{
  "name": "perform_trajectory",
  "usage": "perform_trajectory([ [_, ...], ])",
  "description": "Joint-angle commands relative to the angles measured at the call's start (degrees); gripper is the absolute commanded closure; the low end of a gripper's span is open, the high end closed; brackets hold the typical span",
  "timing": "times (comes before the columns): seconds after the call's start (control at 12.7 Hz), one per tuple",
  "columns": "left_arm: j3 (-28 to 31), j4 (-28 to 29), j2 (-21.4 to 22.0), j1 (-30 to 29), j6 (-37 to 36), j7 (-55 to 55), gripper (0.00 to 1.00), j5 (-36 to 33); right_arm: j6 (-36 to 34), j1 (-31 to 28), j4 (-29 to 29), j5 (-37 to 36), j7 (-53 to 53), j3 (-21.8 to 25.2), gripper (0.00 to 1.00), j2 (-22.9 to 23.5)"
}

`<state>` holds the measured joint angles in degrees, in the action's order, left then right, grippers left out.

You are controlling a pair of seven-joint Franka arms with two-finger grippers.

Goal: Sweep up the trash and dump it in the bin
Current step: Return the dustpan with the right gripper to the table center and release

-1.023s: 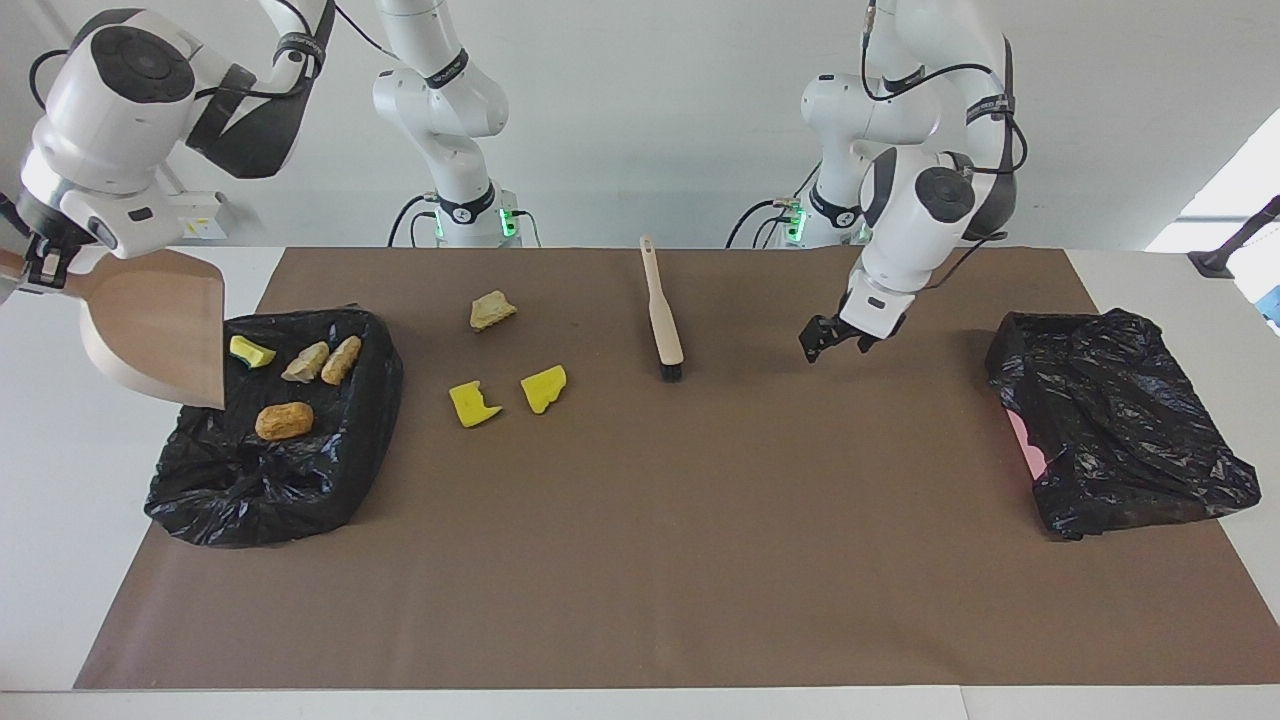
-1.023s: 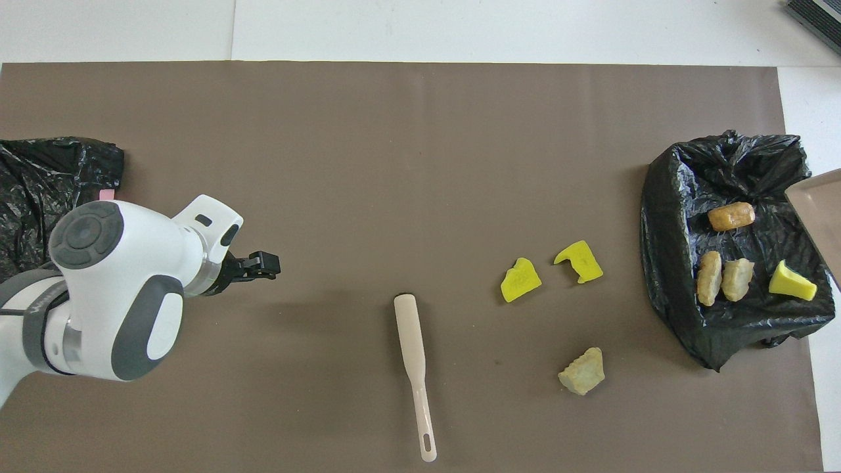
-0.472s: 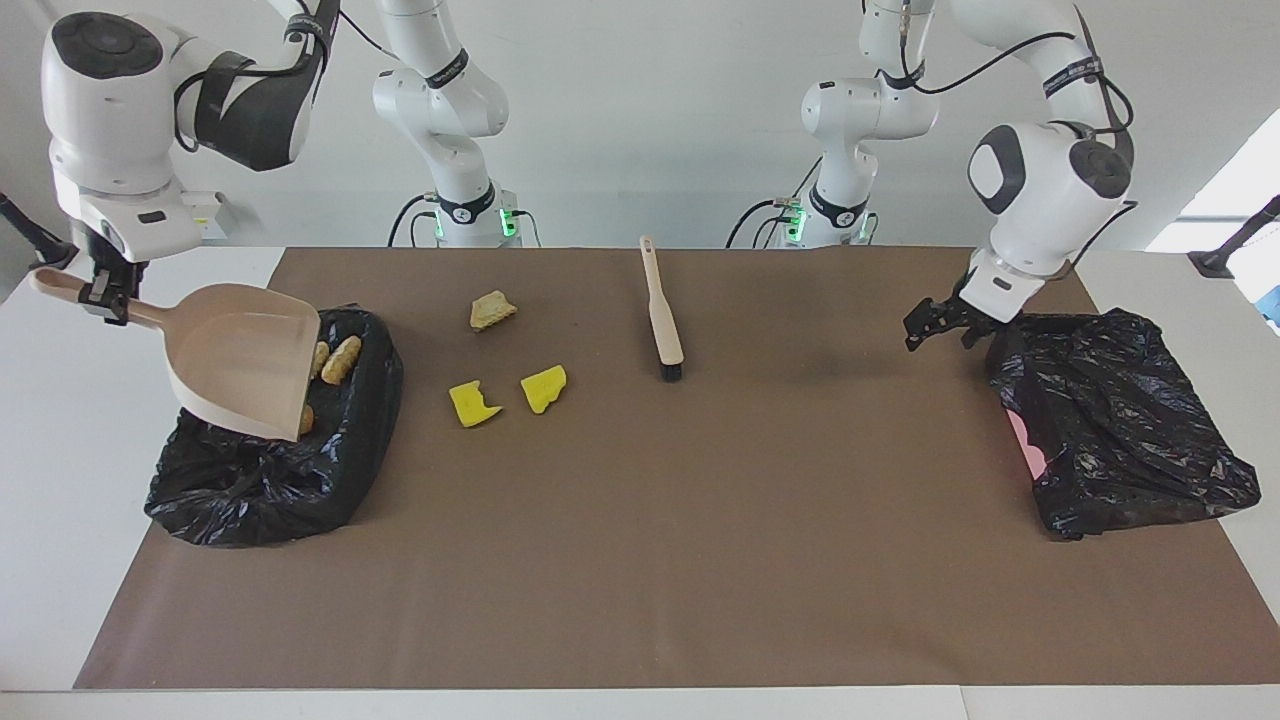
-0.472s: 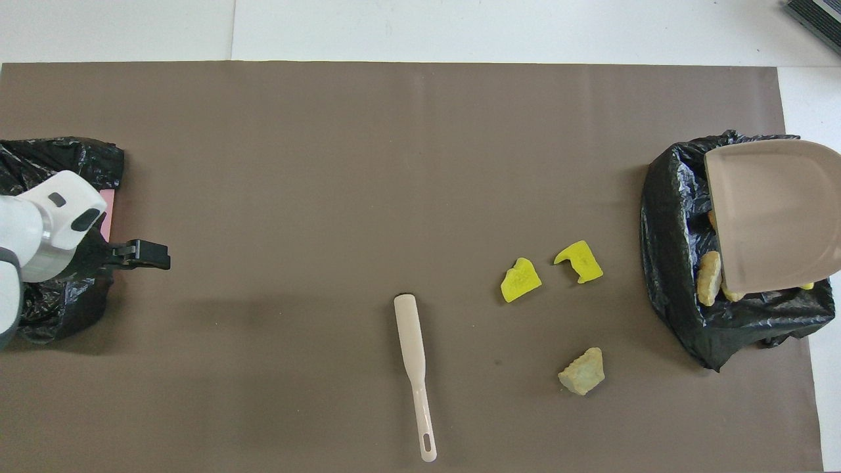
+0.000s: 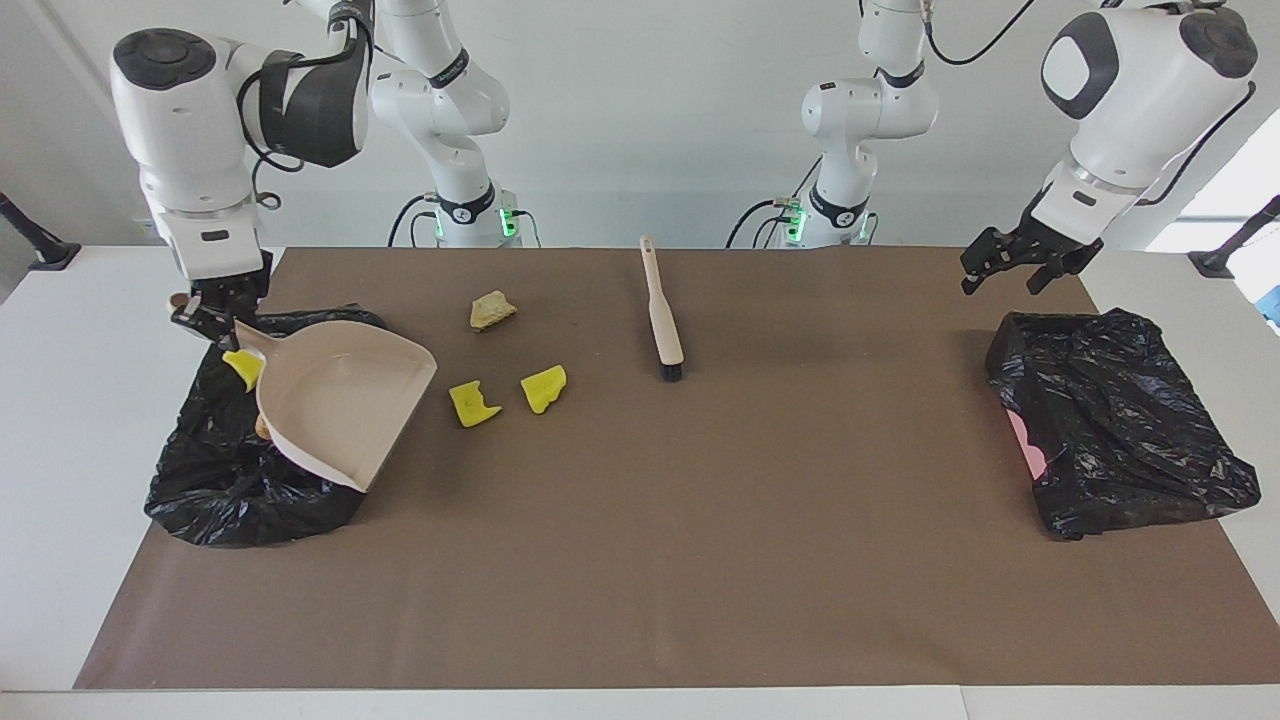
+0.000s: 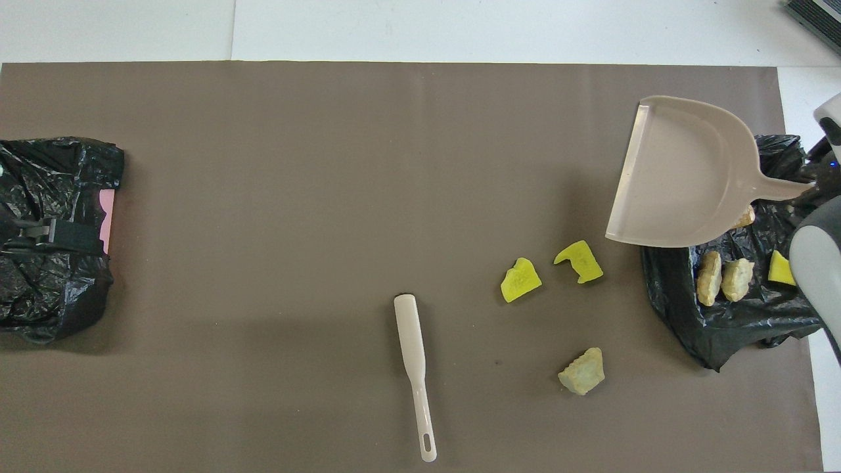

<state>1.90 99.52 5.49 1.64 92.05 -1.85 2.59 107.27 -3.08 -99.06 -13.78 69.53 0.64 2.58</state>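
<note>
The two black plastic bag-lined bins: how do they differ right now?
The bin at the right arm's end lies open with scraps inside; the bin at the left arm's end shows none, only pink at one edge. The beige dustpan in the right gripper hangs over the first; the open left gripper is over the second. Both are crinkled black plastic.

A white table [image 5: 60, 420] is filling the room's foreground, with a wide brown mat [image 5: 700, 520] lying flat across most of its top and leaving pale strips showing at each end and along the near edge. A plain white wall [image 5: 640, 120] is running along the far side, evenly lit and casting only soft shadows onto the mat. At the far right, a window [image 5: 1225, 190] is letting in bright daylight. A dark stand [image 5: 1235, 245] is leaning into view just below that window, at the table's edge.
</note>
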Motion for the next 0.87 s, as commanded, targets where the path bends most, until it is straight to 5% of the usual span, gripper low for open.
perform_trajectory([
  [0.0,-0.8,-7.6,-0.9,0.3,-6.9,-0.4,0.0,-1.7,-0.2,2.4,-0.4,4.5,-12.6,0.1,1.0,2.0],
  [0.79,-4.4,-6.1,2.3,0.0,-7.9,1.9,0.0,-1.3,5.6,20.5,1.1,16.9,-71.2,0.1,1.0,12.4],
])
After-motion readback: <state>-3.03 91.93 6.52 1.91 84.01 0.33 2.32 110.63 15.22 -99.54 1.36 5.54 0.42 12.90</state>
